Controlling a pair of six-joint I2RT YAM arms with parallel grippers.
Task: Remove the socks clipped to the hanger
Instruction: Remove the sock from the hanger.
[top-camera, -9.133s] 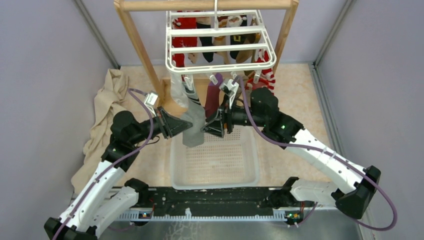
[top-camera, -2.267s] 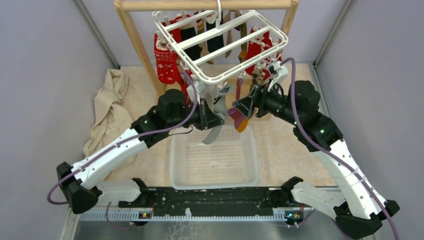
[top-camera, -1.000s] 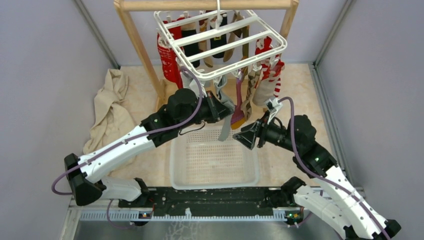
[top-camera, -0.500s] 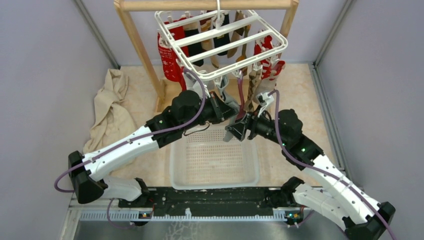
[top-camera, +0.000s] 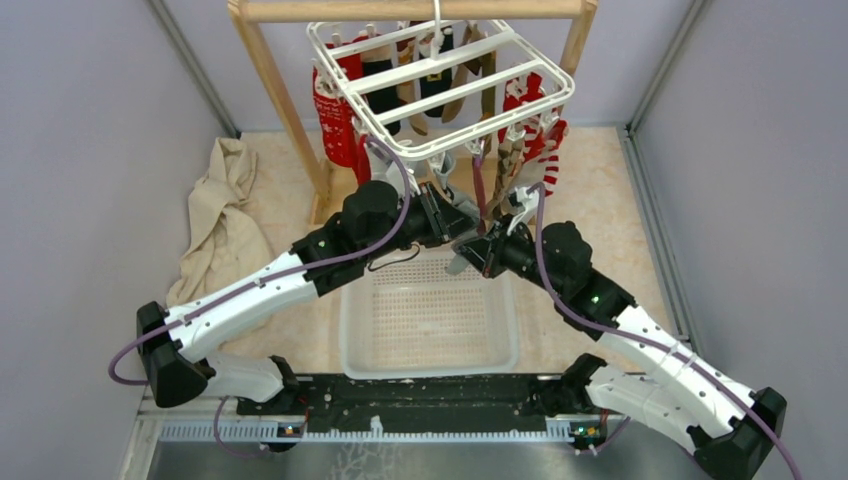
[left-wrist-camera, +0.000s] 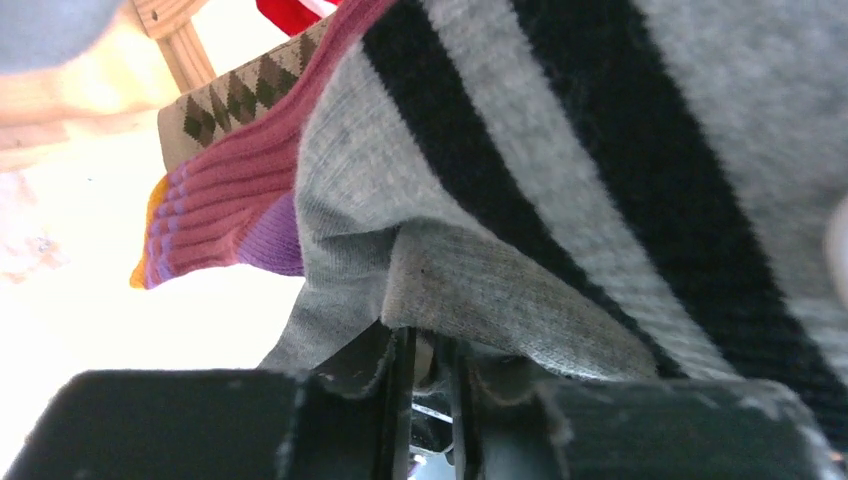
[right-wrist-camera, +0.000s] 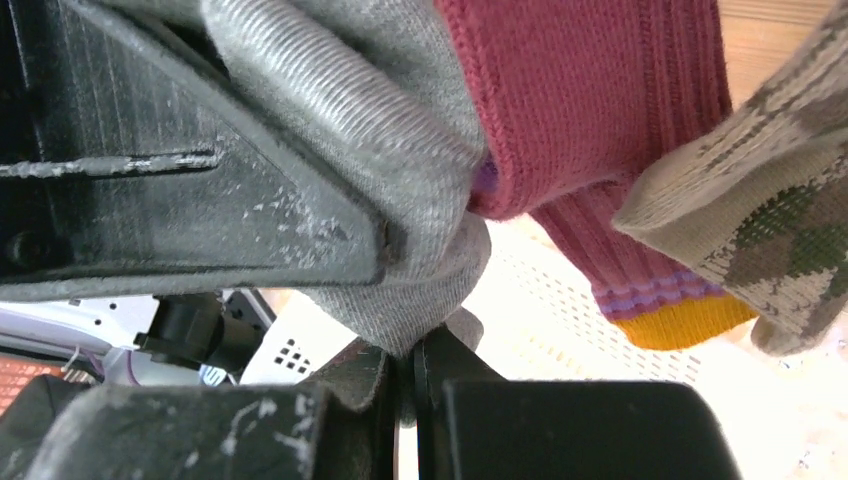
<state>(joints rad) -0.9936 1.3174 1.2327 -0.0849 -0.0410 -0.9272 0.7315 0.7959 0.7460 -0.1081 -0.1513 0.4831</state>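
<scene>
The white hanger hangs tilted from the wooden bar with several socks clipped under it. A grey sock with black stripes hangs at its near edge. Its lower end is pinched in my right gripper, which is shut on it and sits below the rack. My left gripper is just left of that. Its jaws stand a little apart, with a fold of the grey sock resting over the tips. A magenta sock with an orange toe and an argyle sock hang beside it.
A white mesh basket stands on the floor under both grippers. The wooden frame post rises left of the hanger. A tan cloth lies crumpled at the left wall. Red and striped socks hang at the back.
My right gripper came down and right from over the basket to the grey sock and shut on its lower end. My left gripper's jaws have parted slightly on that sock.
</scene>
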